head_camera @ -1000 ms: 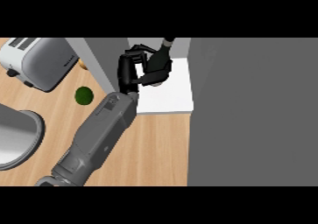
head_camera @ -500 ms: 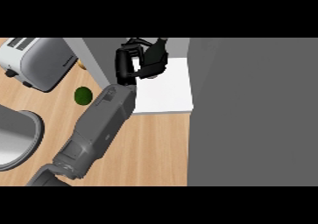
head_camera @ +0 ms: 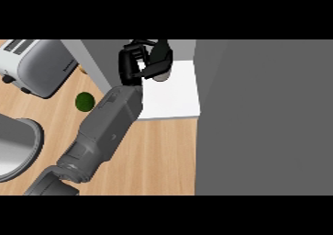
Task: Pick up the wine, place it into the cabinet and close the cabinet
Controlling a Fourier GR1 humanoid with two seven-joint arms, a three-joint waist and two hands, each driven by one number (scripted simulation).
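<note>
The step in hand looks like the placing of the wine in the cabinet. 1 arm shows, coming in from the near left edge and stretching up across the wooden counter point(head_camera: 162, 156), so it reads as the left arm. The left hand point(head_camera: 143, 62) is over the far left corner of the cabinet's white shelf point(head_camera: 177, 96). Its fingers are curled round a dark upright thing, which is probably the wine bottle point(head_camera: 160, 51). The hand hides most of the bottle, and it is unclear whether its foot touches the shelf. The right hand shows nowhere.

The broad grey panel point(head_camera: 263, 114) on the right is likely the open cabinet door, though its edges are hard to read from this steep angle. On the left of the counter stand a toaster point(head_camera: 30, 66), a small green round thing point(head_camera: 85, 101) and part of a grey pot point(head_camera: 9, 147), all well apart from the shelf.

By this reading, the next move calls for settling the bottle upright on the shelf and then opening the fingers. The arm would then draw back without brushing the bottle. Only then can the door be swung shut, so 2 of the task's steps are not yet done.
</note>
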